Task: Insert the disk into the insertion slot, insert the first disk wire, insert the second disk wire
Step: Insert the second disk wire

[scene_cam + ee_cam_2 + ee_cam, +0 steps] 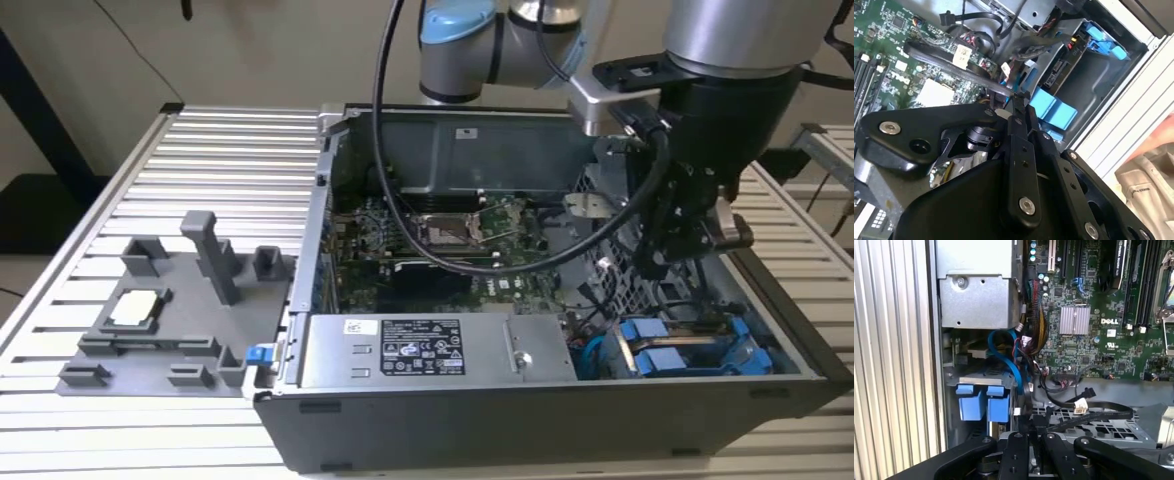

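The disk (674, 352), seen by its bright blue carrier, sits inside the insertion slot (731, 318) at the case corner nearest the exterior view's right. Its blue tabs (983, 404) face outward in the first wrist view, and the blue carrier (1055, 110) also shows in the second wrist view. My gripper (663, 262) reaches down into the case just above that bay. The fingers (1016, 107) are drawn together on a thin black wire (1089, 419) that loops over the metal cage. A second black wire with a white tag (1080, 406) lies loose beside it.
A grey labelled power-supply box (427, 350) fills the case's near side, with the green motherboard (441, 250) behind it. A bundle of coloured cables (1036, 320) hangs beside the bay. A grey fixture plate (160, 320) lies on the slatted table (227, 150) at the exterior view's left.
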Controlling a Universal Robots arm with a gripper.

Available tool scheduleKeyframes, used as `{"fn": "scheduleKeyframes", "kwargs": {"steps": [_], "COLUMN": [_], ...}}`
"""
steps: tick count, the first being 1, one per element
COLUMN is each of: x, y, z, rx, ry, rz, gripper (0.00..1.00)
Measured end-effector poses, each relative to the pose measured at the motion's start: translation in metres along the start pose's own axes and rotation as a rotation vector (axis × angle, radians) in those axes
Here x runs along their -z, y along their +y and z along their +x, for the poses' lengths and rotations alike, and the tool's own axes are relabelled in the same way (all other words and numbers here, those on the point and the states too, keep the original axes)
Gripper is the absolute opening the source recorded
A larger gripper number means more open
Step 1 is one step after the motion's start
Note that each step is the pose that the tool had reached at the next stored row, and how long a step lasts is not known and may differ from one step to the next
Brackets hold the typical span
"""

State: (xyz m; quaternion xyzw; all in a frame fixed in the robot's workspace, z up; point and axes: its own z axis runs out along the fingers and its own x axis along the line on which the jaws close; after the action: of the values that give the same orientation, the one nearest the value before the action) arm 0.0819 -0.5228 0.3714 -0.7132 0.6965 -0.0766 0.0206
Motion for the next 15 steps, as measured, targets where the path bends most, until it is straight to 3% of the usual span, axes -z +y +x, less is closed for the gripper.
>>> {"fn": "scheduleKeyframes", "kwargs": {"steps": [11, 15], "x": [-0.0043, -0.0050], "y": [-0.0092, -0.0098], "z": [0.0269, 0.0279], "rx": [0.000, 0.000], "ry": [0.0001, 0.0004], "rz": [-0.0048, -0.0050], "gripper": [0.16, 0.16]}}
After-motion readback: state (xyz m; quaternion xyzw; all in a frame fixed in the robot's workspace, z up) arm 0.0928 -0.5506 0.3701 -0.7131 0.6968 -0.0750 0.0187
